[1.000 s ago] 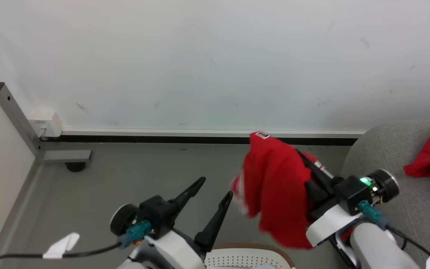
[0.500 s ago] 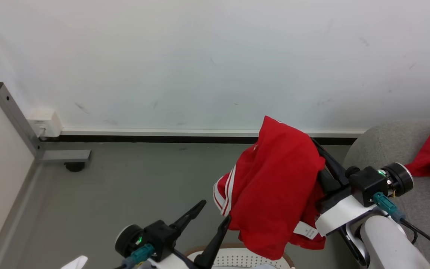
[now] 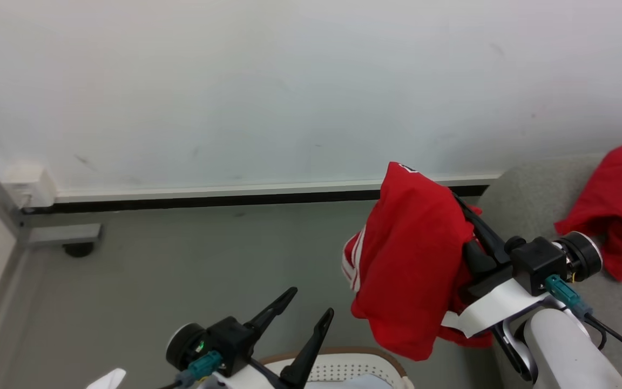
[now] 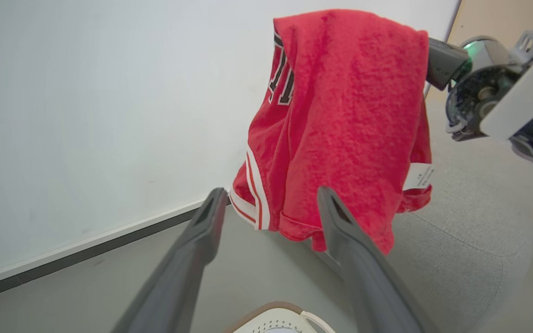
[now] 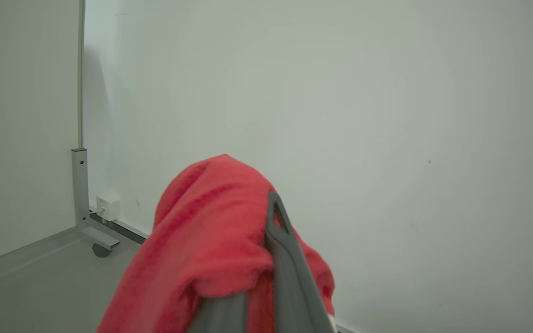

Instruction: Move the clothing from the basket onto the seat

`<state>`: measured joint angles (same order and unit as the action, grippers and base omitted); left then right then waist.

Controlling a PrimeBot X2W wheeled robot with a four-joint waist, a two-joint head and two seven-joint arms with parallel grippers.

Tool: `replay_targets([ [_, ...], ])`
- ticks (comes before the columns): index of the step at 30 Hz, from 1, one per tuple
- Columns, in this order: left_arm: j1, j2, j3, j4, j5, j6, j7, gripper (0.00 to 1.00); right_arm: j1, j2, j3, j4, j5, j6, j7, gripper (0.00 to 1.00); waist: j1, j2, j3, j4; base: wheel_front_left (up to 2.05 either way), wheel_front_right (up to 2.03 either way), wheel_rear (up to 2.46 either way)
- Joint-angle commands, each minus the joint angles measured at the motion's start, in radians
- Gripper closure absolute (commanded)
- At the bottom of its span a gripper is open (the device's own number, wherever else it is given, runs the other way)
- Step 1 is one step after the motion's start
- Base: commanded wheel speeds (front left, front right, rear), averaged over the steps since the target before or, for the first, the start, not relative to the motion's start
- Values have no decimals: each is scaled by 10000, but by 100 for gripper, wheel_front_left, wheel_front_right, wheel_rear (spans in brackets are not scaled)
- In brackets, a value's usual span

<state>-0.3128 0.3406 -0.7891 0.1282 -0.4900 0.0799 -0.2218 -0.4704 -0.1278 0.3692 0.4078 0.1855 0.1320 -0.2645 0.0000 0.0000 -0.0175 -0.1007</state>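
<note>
Nearest, the basket (image 3: 343, 352) was overhung by the left pincer (image 3: 312, 301), spread wide and empty, and set lower in the head view than a second before. Beyond it, the clothing (image 3: 413, 259) was draped over the right pincer (image 5: 275, 217), which was clamped on it, clear of the basket and near the seat (image 3: 527, 216), so only the placing was judged left. The head camera had been turned seatward, and more seat was shown than earlier.
</note>
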Motion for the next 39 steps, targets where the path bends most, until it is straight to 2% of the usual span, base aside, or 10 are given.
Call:
replay_targets([
  [1,-48,60,-7,-17,-15,12,-67,0,-133,-42,-45,-64,59,-24,4,100,0,0,87,-352,0,0,0],
  [12,-277,-40,-116,-360,102,20,-43,0,-278,-180,-341,-294,163,-24,3,100,0,0,825,-2190,0,0,0],
  [19,-1103,-9,-278,-739,375,-247,193,0,-821,-332,-1513,-694,178,-26,3,100,0,0,2416,-2631,0,0,0],
  [26,-2366,207,-322,-1302,865,-635,605,0,-2744,-803,-3791,-780,168,-24,73,100,0,0,4718,-2173,0,0,0],
  [32,-3083,516,-128,-1718,1041,-770,760,0,-5258,-2021,-6398,-291,168,-24,1059,100,0,0,6337,-1569,0,0,0],
  [35,-3164,627,-69,-1821,1036,-766,696,0,-5989,-2605,-7668,279,-493,-24,1453,100,0,0,6804,-1314,0,0,0],
  [39,-3060,635,-57,-1754,976,-737,535,0,-6094,-2863,-9410,1171,-1571,-24,1504,100,0,0,7048,-1036,0,0,0],
])
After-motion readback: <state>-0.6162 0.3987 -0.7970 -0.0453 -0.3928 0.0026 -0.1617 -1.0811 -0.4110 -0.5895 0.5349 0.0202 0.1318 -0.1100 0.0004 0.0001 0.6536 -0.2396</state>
